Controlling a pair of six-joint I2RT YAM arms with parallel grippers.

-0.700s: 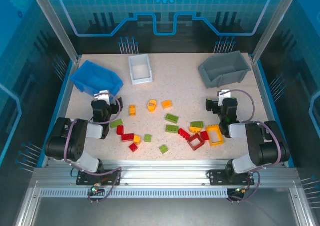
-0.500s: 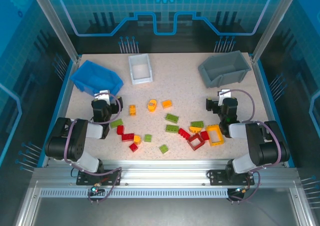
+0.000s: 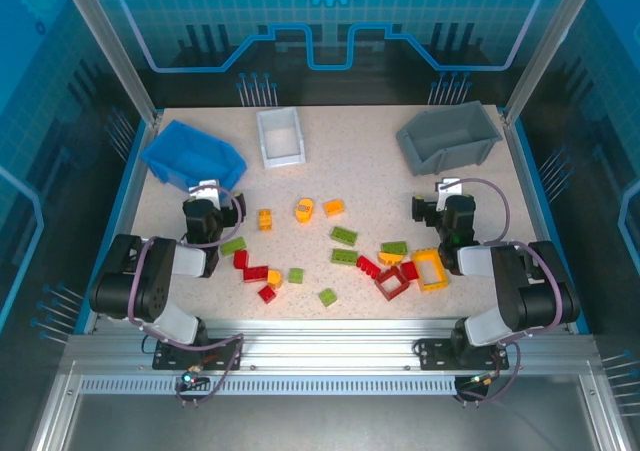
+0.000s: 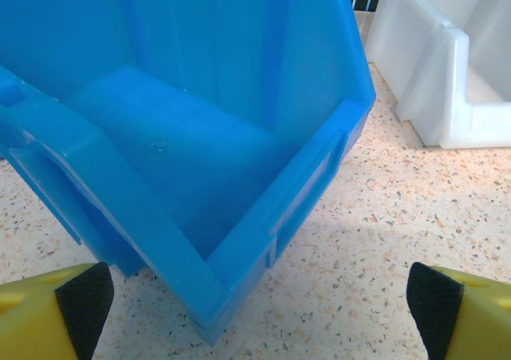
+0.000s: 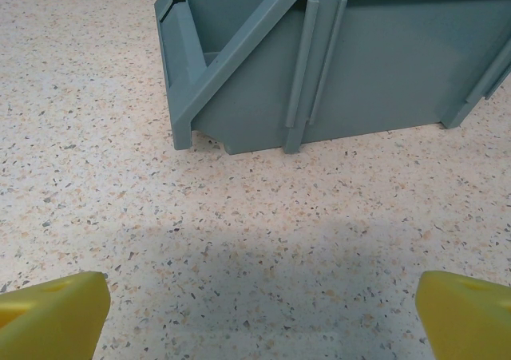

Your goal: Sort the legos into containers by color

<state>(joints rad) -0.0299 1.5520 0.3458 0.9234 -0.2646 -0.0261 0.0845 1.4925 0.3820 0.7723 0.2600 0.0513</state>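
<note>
Top view: the legos (image 3: 345, 256) lie scattered mid-frame on the bench (image 3: 370, 141), clear of the blue bin (image 3: 190, 156), white bin (image 3: 280, 136) and grey bin (image 3: 447, 139) along the top. Left wrist: the left hand (image 4: 259, 296) gapes empty below the blue bin's rim. Right wrist: the right hand (image 5: 259, 312) gapes empty, with bare bench up to the grey bin.
</note>
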